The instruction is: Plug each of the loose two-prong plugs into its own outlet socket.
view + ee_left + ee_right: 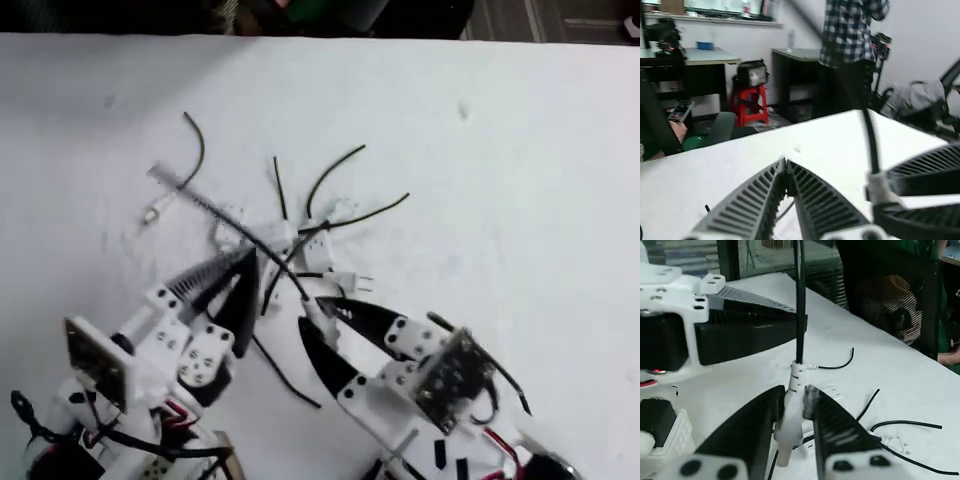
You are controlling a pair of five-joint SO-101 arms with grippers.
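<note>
**Right tool pinching a plug: line-up before the push**

The right tool (795, 392) is clamped on the white body of a two-prong plug (793, 376), and the plug's black cable (800, 300) rises straight out of the grip. The left tool (785, 166) is pressed together at its tips with nothing seen between them, and lies just beside the right tool. The white socket blocks (290, 238) sit just ahead of both tools' tips on the desk (500, 150). Another loose plug (352, 282), prongs showing, lies just beside the right tool's tips. A third plug (155, 212) lies well beyond the left tool.

The step in hand is judged to be bringing the held plug to a free socket. Its prongs cannot be made out, so their facing should be checked first. The plug is best brought square to the slots and pushed straight, not at a slant. The blocks look light and loose and are likely to slide, so the left tool could be set behind the chosen block as a stop. The trailing cable should be kept off the slots.
</note>
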